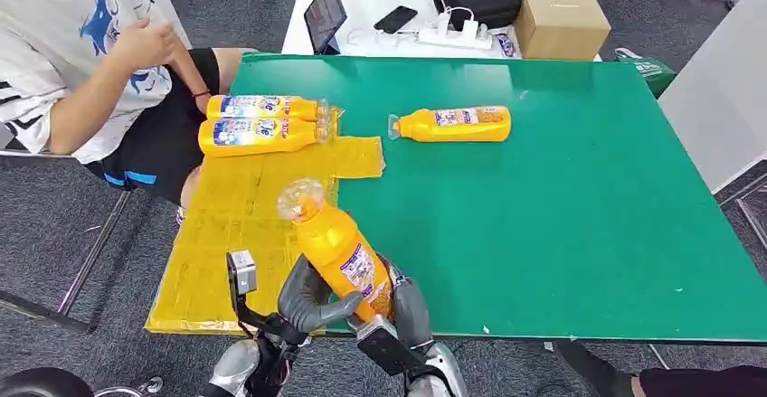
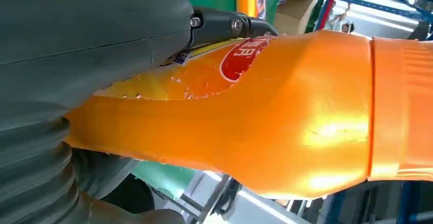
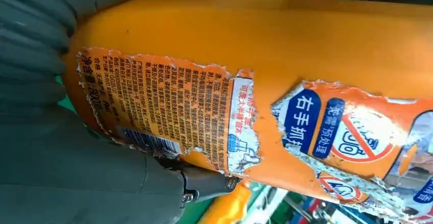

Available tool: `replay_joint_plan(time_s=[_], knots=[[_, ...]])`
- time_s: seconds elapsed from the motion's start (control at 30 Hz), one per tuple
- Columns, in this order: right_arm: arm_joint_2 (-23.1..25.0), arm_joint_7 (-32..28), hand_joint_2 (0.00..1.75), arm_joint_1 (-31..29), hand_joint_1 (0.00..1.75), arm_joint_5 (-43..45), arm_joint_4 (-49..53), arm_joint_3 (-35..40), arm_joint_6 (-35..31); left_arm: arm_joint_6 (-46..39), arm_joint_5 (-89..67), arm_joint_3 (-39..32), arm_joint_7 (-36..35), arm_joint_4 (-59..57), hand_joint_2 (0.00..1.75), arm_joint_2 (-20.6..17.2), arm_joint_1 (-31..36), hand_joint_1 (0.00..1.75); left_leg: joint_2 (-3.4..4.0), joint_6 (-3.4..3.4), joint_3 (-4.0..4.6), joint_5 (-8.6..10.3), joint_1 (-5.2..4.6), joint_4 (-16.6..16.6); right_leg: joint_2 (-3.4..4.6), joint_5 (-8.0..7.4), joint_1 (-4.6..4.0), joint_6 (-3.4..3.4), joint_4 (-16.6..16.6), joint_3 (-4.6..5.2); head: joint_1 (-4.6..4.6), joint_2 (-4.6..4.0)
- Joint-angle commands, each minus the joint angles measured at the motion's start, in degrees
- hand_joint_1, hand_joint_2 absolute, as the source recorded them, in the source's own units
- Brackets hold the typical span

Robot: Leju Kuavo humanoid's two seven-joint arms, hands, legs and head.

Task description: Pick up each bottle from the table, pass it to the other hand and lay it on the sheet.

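So I've got one orange bottle (image 1: pixel 342 250) up off the green table (image 1: pixel 579 216), near its front edge, just right of the yellow sheet (image 1: pixel 244 225), and both my hands are at it at once: left hand (image 1: pixel 312 299) still open beside the lower body on one side, right hand (image 1: pixel 407 311) cupping it from the other. Looks like mid-handoff to me. The bottle is tilted, with its clear cap (image 1: pixel 300 200) pointing up and away toward the sheet. Two more bottles (image 1: pixel 262 124) already lie side by side at the far end of the sheet, and another bottle (image 1: pixel 452 124) lies on the table, well right of the sheet. A person (image 1: pixel 81 53) sits beside the sheet's far corner. Handling-wise: it's smooth glossy plastic, stiff, probably fairly light, and I'd guess a bit slippery. The label (image 3: pixel 168 106) is torn and peeling, so I wouldn't count on that for grip. The wide body below the shoulder seems like the safest place to hold; the neck tapers and could slide out.
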State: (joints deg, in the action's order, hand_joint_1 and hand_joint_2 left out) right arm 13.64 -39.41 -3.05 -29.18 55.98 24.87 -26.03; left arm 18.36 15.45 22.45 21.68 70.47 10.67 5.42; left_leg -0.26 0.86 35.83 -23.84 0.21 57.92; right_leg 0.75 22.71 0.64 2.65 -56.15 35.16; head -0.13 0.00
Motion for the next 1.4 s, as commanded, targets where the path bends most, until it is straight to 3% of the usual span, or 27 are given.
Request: replay_joint_plan(time_s=[0.03,0.33,1.17,1.2,1.23,1.4], knots=[[-0.2,0.1,1.75,-2.8,1.75,0.2,-6.4,3.5,1.9,0.0,-0.5,3.6,-0.5,-4.1,1.75,-1.3,2.5,0.00,-0.03,-0.02,-0.16,-0.05,0.01,0.0,-0.08,0.05,-0.03,-0.05,0.0,-0.17,0.00,0.00],[-0.8,1.1,1.75,-4.4,1.75,-2.1,-12.0,7.5,4.4,-1.2,-0.4,2.2,-0.9,-4.7,1.75,-1.4,2.5,0.00,-0.04,-0.03,-0.20,-0.05,0.03,0.0,-0.09,0.06,-0.04,-0.06,0.1,-0.21,-0.02,0.00],[-1.2,1.6,1.75,-5.0,1.75,-2.8,-13.6,9.9,8.3,-2.7,-3.8,1.5,0.0,-3.2,1.75,-1.0,2.6,0.03,-0.13,-0.05,-0.38,-0.19,0.09,0.0,-0.26,0.22,-0.12,-0.11,0.0,-0.44,-0.02,0.00],[-1.3,1.7,1.75,-5.0,1.75,-2.8,-13.6,9.8,8.3,-2.6,-3.7,1.3,0.1,-3.1,1.75,-0.9,2.4,0.65,-0.07,-0.03,-0.18,-0.08,0.05,0.0,-0.15,0.10,-0.07,-0.06,0.0,-0.21,-0.02,0.00],[-1.2,1.7,1.75,-5.0,1.75,-2.8,-13.6,9.8,8.4,-1.8,-3.2,1.4,0.2,-2.8,1.75,-1.0,2.2,1.75,-0.10,-0.03,-0.20,-0.09,0.05,0.0,-0.19,0.12,-0.06,-0.07,0.0,-0.23,-0.02,0.00],[-0.9,2.0,1.75,-5.1,1.75,-2.7,-13.9,9.2,8.3,2.2,-0.5,1.4,0.5,-2.3,1.75,-1.5,1.4,1.75,-0.06,-0.03,-0.25,-0.12,0.06,0.0,-0.16,0.14,-0.08,-0.08,0.0,-0.27,-0.02,0.00]])
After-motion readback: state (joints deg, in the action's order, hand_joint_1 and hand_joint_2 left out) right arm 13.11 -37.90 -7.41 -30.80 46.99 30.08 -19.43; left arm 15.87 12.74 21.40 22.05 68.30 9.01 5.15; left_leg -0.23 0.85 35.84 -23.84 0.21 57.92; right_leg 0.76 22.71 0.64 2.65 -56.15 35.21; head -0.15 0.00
